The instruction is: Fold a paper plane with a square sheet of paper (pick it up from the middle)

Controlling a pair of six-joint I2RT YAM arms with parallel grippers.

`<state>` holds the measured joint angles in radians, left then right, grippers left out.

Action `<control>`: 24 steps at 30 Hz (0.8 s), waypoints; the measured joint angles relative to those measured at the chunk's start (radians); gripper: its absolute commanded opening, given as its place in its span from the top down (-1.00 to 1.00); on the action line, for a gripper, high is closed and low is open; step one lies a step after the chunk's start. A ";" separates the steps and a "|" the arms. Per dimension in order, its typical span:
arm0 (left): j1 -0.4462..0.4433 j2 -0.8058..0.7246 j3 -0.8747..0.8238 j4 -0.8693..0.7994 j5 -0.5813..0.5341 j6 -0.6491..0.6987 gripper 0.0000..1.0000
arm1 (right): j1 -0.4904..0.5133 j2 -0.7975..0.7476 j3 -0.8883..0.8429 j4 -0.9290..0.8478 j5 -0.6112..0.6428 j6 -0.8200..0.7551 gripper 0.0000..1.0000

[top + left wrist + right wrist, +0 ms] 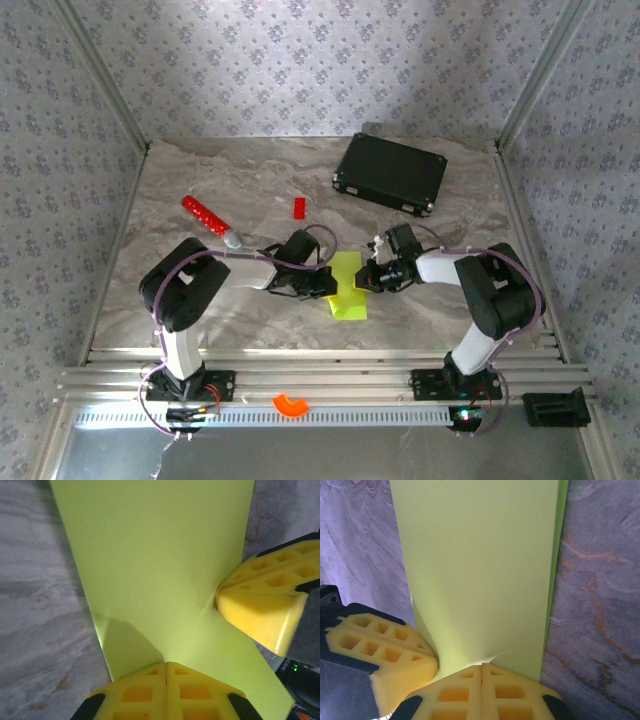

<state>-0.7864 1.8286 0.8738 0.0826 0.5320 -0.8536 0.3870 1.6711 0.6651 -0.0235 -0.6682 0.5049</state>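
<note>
Square sheet of paper (348, 290): lime yellow-green, matte, at the front centre of the marbled table (250, 180), directly between the two grippers. It reads as a tall, narrow rectangle. In the right wrist view a second layer's edge peeks out along its right side. Soft buckles spread from both pinch points.

Left gripper (166, 667): pads pressed together, clamping one edge of the sheet.

Right gripper (481, 669): likewise closed tight on the opposite edge.

The square sheet of paper (150, 570) looks smooth and matt, the table (30, 630) like veined stone
</note>
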 measured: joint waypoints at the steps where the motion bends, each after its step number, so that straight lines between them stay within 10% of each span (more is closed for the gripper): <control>1: 0.000 -0.006 0.000 -0.008 -0.004 0.000 1.00 | 0.000 0.000 0.000 0.000 0.000 0.000 1.00; 24: -0.008 -0.056 -0.036 0.002 -0.024 -0.015 1.00 | 0.002 -0.001 0.000 0.000 0.003 0.000 1.00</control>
<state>-0.7940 1.7725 0.8379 0.0845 0.5076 -0.8688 0.3889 1.6703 0.6655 -0.0238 -0.6651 0.5053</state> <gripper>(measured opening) 0.053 0.051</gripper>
